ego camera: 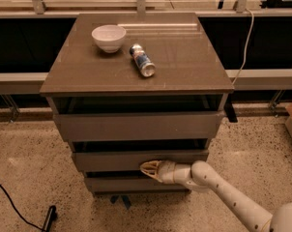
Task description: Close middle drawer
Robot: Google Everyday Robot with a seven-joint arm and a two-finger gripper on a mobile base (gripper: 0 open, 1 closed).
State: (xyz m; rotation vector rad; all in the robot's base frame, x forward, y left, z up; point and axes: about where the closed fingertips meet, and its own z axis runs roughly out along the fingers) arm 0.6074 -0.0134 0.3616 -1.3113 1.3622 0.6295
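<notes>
The middle drawer (112,160) is the second grey-brown front of the cabinet. It stands slightly pulled out, with a dark gap above its front. My gripper (147,168) reaches in from the lower right on a white arm. Its cream-coloured tip sits at the lower edge of the middle drawer's front, right of centre, just above the lowest front (117,184). The uppermost front (136,125) also stands a little out from the cabinet.
On the cabinet top (194,66) stand a white bowl (109,36) and a can lying on its side (142,60). A black cable (10,204) and a dark object (49,216) lie on the speckled floor at the lower left. A rail runs behind the cabinet.
</notes>
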